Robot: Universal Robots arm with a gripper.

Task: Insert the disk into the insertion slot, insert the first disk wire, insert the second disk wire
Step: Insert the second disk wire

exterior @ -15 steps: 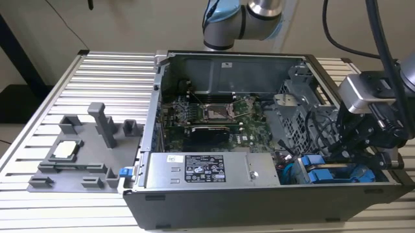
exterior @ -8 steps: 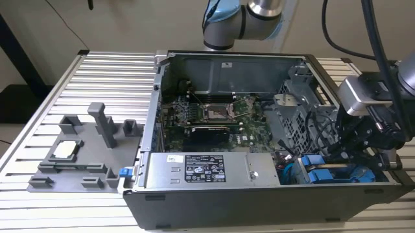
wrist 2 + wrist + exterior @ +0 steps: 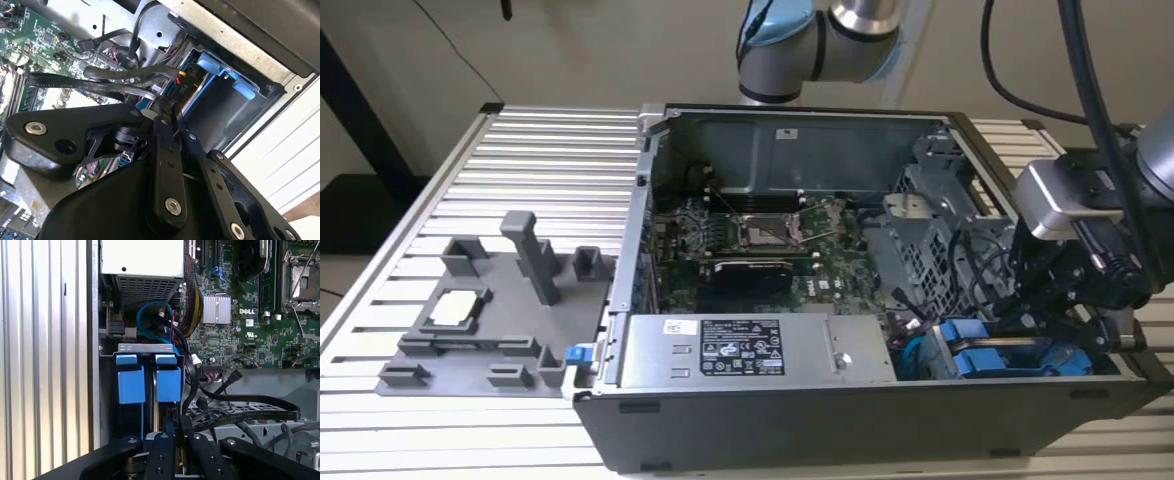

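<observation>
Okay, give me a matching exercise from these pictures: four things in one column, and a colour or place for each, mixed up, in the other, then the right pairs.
Things:
1. carrier tabs of the disk
2. power-supply box
3. fixture tray
4. gripper

Descriptions:
A. dark grey, on the slatted table outside the case, at the exterior view's left
B. bright blue, side by side in the drive bay
C. black, at the drive-bay corner among black cables
D. silver-grey with a white label, along the case's near wall in the exterior view

Pairs: 1-B, 2-D, 3-A, 4-C
</observation>
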